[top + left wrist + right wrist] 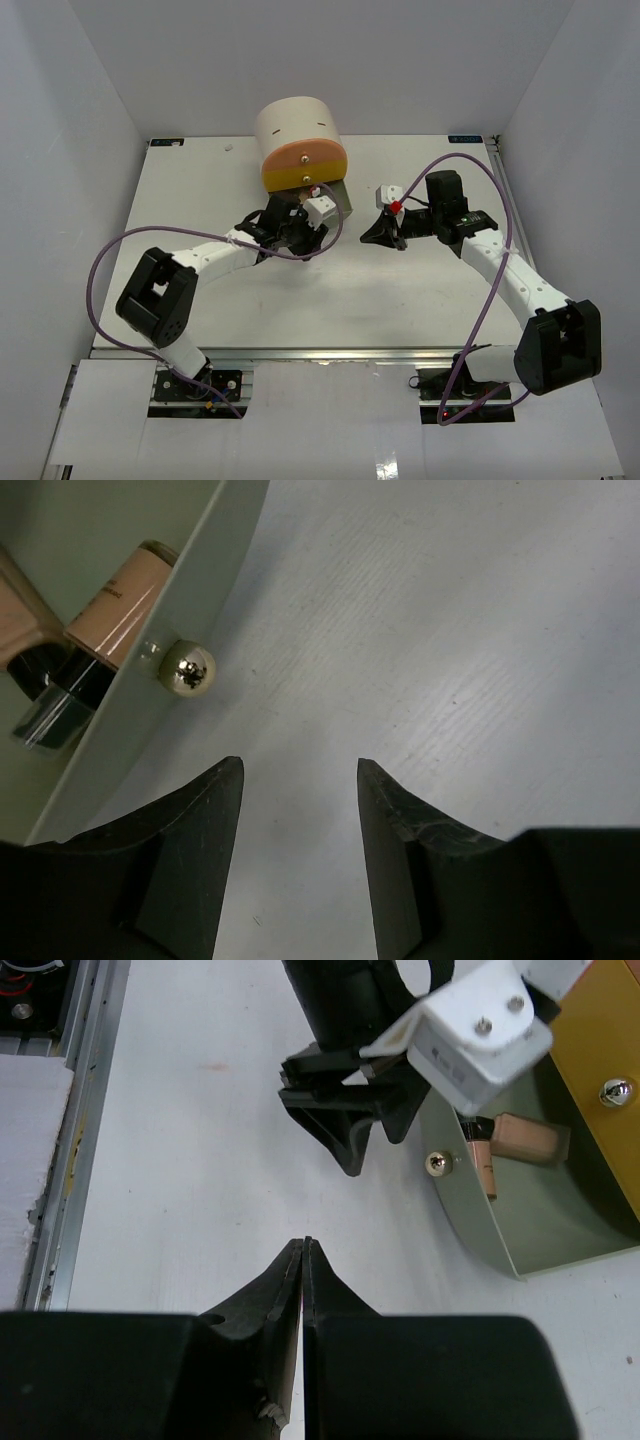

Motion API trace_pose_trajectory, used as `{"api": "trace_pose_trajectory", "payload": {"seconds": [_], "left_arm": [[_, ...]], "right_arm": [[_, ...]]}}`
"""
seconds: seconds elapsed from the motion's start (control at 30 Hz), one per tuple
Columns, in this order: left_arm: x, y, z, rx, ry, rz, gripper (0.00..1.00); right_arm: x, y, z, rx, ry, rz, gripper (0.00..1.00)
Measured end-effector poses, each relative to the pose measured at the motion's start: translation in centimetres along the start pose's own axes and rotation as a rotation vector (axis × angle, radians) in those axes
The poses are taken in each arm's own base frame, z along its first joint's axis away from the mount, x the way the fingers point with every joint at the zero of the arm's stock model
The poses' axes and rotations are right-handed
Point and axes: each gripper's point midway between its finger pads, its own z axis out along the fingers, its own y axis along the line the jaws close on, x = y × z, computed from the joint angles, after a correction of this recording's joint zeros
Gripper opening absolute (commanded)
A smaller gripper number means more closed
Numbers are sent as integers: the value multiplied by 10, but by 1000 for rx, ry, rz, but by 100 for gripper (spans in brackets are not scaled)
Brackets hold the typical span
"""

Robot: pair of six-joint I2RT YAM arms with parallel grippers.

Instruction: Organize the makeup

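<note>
Tan bottle [112, 615] in the open grey drawer [195, 590], nothing in my grip.
From above, my left gripper [288, 226] sat just beside the cream cylinder [297, 125], and my right gripper [375, 237] was off to its right. At my left wrist, the jaws stood partly apart and empty, with the tan bottle up-left of them behind the drawer's knob [187, 670], its print too blurred to read. At my right wrist, the jaws were pressed together on nothing, well apart from the bottle.

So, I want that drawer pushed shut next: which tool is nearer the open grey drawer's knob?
Left. The left tool sits right beside the knob, jaws apart; the right tool is shut, farther off across the table.
</note>
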Motion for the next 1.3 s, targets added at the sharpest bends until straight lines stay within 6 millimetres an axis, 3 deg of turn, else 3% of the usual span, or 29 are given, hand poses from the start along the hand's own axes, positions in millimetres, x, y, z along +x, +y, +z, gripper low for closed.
{"api": "trace_pose_trajectory", "payload": {"seconds": [0.23, 0.57, 0.93, 1.3], "left_arm": [[10, 24, 29, -41, 69, 197, 43], [10, 48, 38, -92, 117, 426, 44], [22, 66, 57, -123, 174, 480, 49], [-11, 102, 56, -280, 86, 472, 57]], "right_arm": [[1, 0, 1, 7, -7, 6, 8], [3, 1, 1, 16, -14, 17, 8], [2, 0, 1, 22, -15, 16, 8], [5, -7, -5, 49, -16, 28, 8]]}}
